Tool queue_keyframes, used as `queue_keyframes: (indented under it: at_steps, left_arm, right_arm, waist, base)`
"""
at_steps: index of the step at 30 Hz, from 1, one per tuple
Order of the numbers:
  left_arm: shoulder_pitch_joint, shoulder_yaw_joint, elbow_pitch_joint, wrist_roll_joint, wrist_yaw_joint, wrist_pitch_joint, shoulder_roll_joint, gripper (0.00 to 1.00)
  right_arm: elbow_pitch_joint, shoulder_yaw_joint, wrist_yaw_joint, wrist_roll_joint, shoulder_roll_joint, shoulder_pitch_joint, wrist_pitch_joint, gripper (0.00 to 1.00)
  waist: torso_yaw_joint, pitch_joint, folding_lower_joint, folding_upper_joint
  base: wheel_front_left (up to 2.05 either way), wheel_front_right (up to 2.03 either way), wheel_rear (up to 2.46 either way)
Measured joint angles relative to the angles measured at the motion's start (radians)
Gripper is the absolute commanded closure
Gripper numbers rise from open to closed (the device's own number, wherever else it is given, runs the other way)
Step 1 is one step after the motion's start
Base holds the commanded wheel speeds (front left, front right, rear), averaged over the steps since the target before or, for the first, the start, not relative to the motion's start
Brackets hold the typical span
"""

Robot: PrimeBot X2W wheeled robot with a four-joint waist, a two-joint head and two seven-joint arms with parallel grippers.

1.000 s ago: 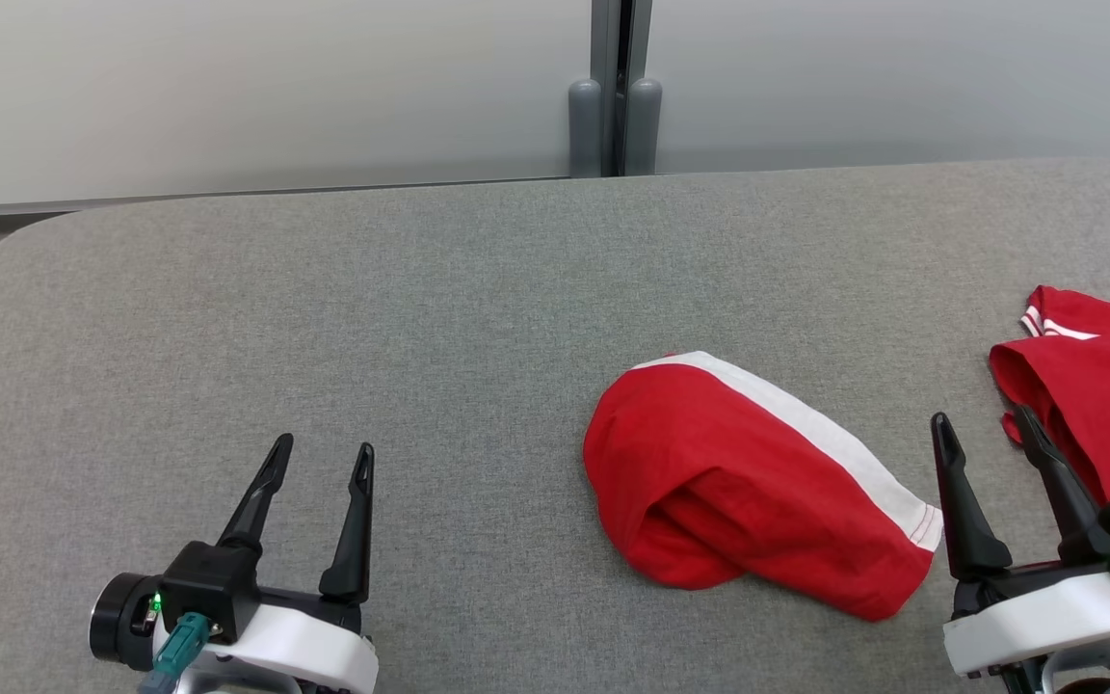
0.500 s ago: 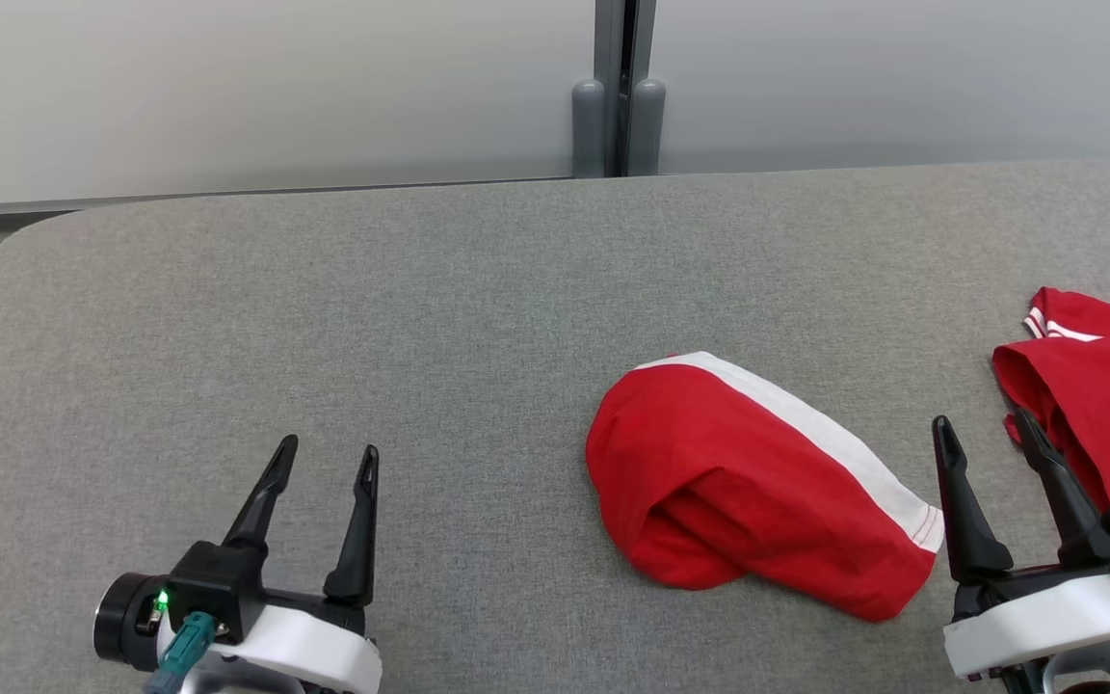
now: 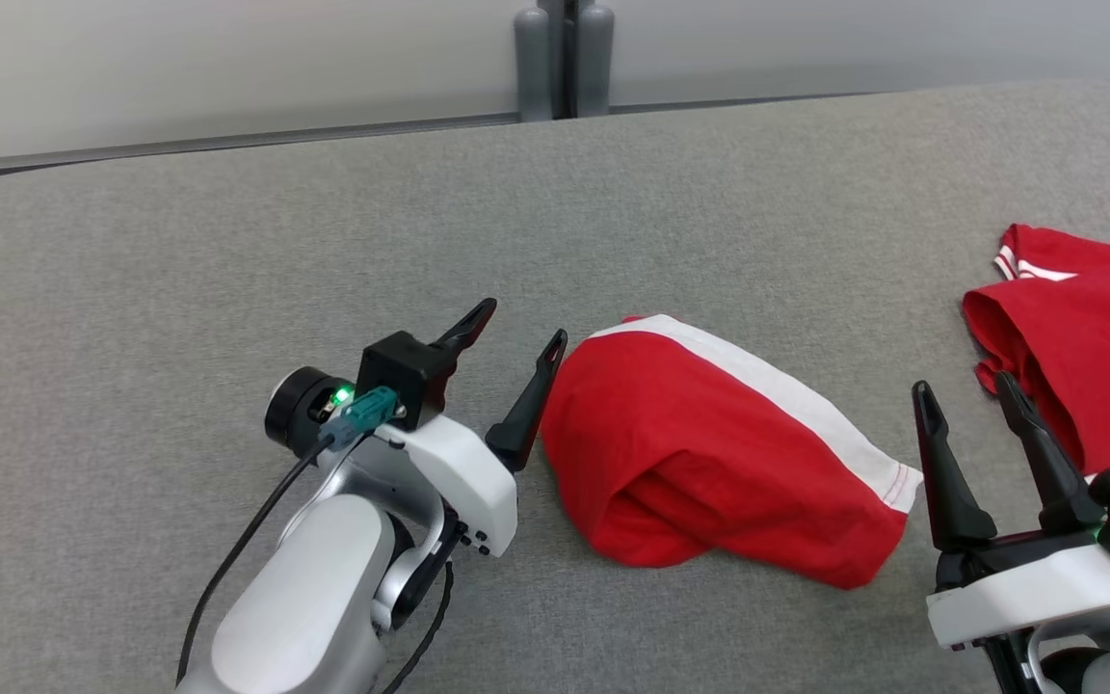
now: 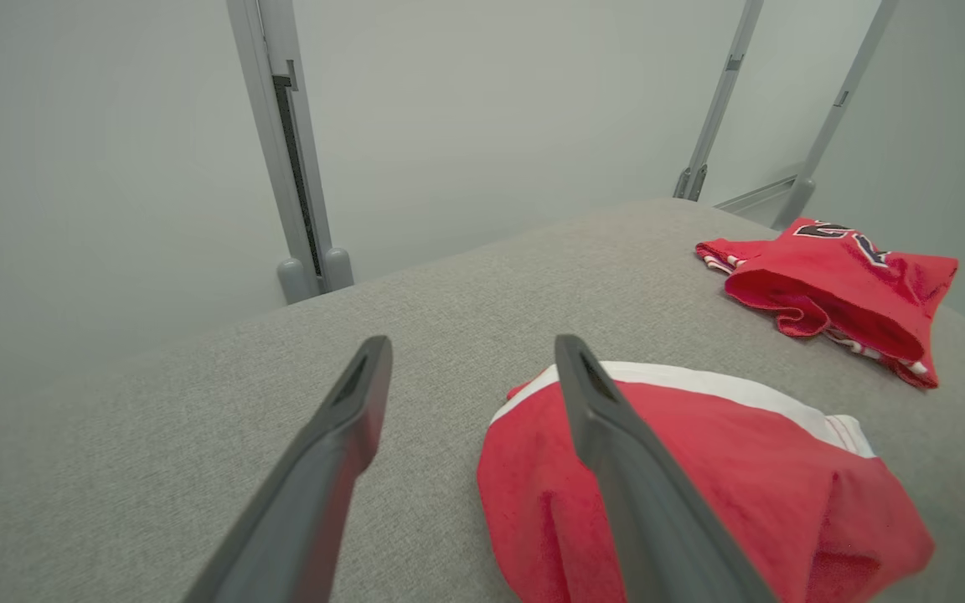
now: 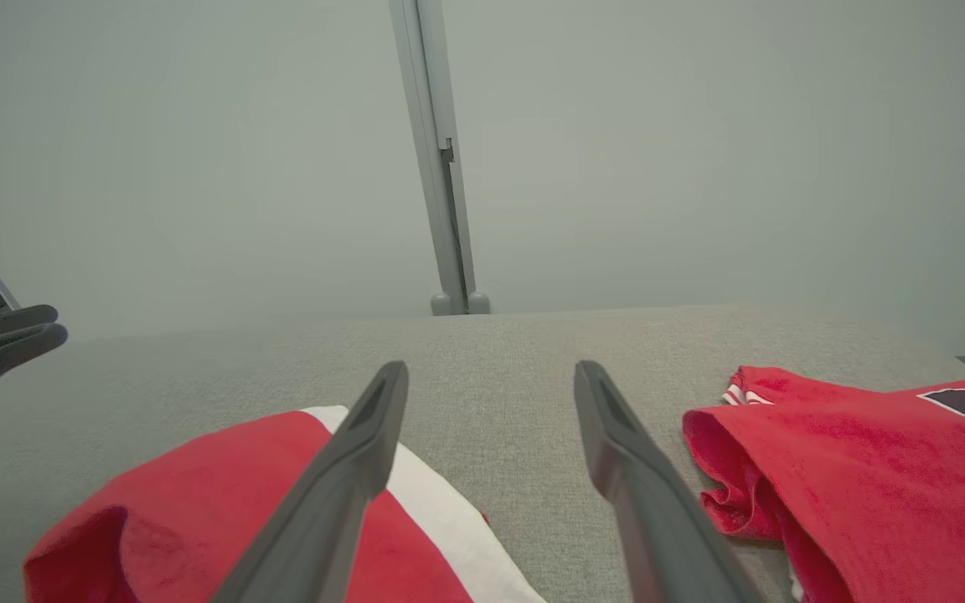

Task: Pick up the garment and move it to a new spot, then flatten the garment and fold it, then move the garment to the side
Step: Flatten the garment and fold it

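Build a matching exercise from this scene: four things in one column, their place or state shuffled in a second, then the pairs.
Column 1
1. left gripper
2. right gripper
3. banded red garment
4. printed red garment

Column 2
A. crumpled at the right edge of the head view
B. open, beside the left end of the banded red garment
C. bunched near the middle of the table
D. open, aimed at the gap between the two garments

Pairs: 1-B, 2-D, 3-C, 4-A
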Motion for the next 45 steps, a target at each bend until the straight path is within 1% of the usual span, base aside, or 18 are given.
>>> queue_keyframes:
  at_steps: [4,9,10,11,12,13,17,19,22,24,26,29,32,35,38,41,45]
  left_arm:
    - [-0.072,-0.018,0.147,-0.037,-0.028,0.064,-0.023,0.0]
    - [-0.103,-0.044,0.272,-0.093,-0.057,0.116,-0.039,0.0]
    - [-0.105,-0.052,0.29,-0.109,-0.063,0.127,-0.041,0.29]
    - [-0.107,-0.06,0.303,-0.122,-0.067,0.137,-0.042,0.56]
    - [-0.108,-0.065,0.312,-0.137,-0.071,0.142,-0.044,0.8]
    - [-0.109,-0.07,0.318,-0.156,-0.072,0.149,-0.045,1.0]
    - [-0.116,-0.1,0.328,-0.193,-0.076,0.151,-0.044,1.0]
    - [-0.12,-0.107,0.32,-0.195,-0.077,0.109,-0.035,1.0]
    - [-0.145,-0.109,0.291,-0.156,-0.072,0.014,-0.014,1.0]
    - [-0.166,-0.103,0.258,-0.119,-0.048,-0.05,0.001,1.0]
    - [-0.177,-0.1,0.216,-0.088,-0.023,-0.093,0.021,1.0]
    - [-0.17,-0.096,0.125,-0.052,0.016,-0.115,0.06,1.0]
    - [-0.083,-0.093,0.026,-0.035,0.072,-0.091,0.114,1.0]
    - [0.048,-0.105,-0.071,0.005,0.152,-0.055,0.177,1.0]
    - [0.167,-0.116,-0.139,0.02,0.22,-0.014,0.212,1.0]
    - [0.253,-0.136,-0.162,0.016,0.249,0.013,0.219,1.0]
    - [0.309,-0.16,-0.16,0.003,0.272,0.021,0.191,1.0]
  right_arm:
    - [0.009,0.002,0.0,0.01,0.007,-0.009,-0.009,0.0]
    - [0.029,0.001,0.0,0.022,0.011,-0.011,-0.019,0.0]
    - [0.033,0.002,0.0,0.024,0.012,-0.013,-0.019,0.0]
    - [0.035,0.004,0.0,0.024,0.012,-0.015,-0.021,0.0]
    - [0.036,0.006,0.0,0.026,0.013,-0.019,-0.021,0.0]
    - [0.036,0.008,0.0,0.027,0.014,-0.023,-0.022,0.0]
    - [0.037,0.01,0.0,0.032,0.014,-0.031,-0.028,0.0]
    - [0.038,0.006,0.0,0.035,0.013,-0.033,-0.03,0.0]
    - [0.04,0.007,0.0,0.048,0.012,-0.036,-0.03,0.0]
    - [0.041,0.004,0.0,0.05,0.01,-0.036,-0.03,0.0]
    - [0.043,0.001,0.0,0.052,0.01,-0.036,-0.03,0.0]
    - [0.043,-0.004,0.0,0.052,0.01,-0.034,-0.03,0.0]
    - [0.041,-0.007,0.0,0.058,0.009,-0.029,-0.029,0.0]
    - [0.036,-0.014,0.0,0.059,0.007,-0.025,-0.025,0.0]
    - [0.027,-0.028,0.0,0.059,0.003,-0.019,-0.019,0.0]
    - [0.019,-0.029,0.0,0.059,-0.003,-0.021,-0.011,0.0]
    - [0.017,-0.025,0.0,0.06,-0.008,-0.034,-0.007,0.0]
  waist:
    - [-0.043,0.034,-0.0001,0.0]
    - [-0.078,0.072,0.0,0.0]
    - [-0.081,0.076,0.0,0.0]
    - [-0.083,0.08,0.0,0.0]
    - [-0.084,0.082,0.0,0.0]
    - [-0.083,0.083,-0.0001,0.0]
    - [-0.071,0.082,0.0,0.0]
    - [-0.063,0.081,0.0,0.0]
    - [-0.05,0.079,-0.0001,0.0]
    - [-0.041,0.076,-0.0001,0.0]
    - [-0.032,0.071,0.0,0.0]
    - [-0.019,0.062,0.0,0.0]
    - [-0.008,0.055,0.0,0.0]
    - [-0.001,0.057,-0.0001,0.0]
    - [0.008,0.068,0.0,0.0]
    - [0.017,0.082,0.0,0.0]
    - [0.023,0.089,0.0,0.0]
  base:
    - [0.0,0.0,0.0]
    - [0.0,0.0,0.0]
    - [0.0,0.0,0.0]
    - [0.0,0.0,0.0]
    - [0.0,0.0,0.0]
    - [0.0,0.0,0.0]
    - [0.0,0.0,0.0]
    - [0.0,0.0,0.0]
    - [0.0,0.0,0.0]
    - [0.0,0.0,0.0]
    - [0.0,0.0,0.0]
    - [0.0,0.0,0.0]
    - [0.0,0.0,0.0]
    - [0.0,0.0,0.0]
    - [0.0,0.0,0.0]
    - [0.0,0.0,0.0]
    - [0.0,0.0,0.0]
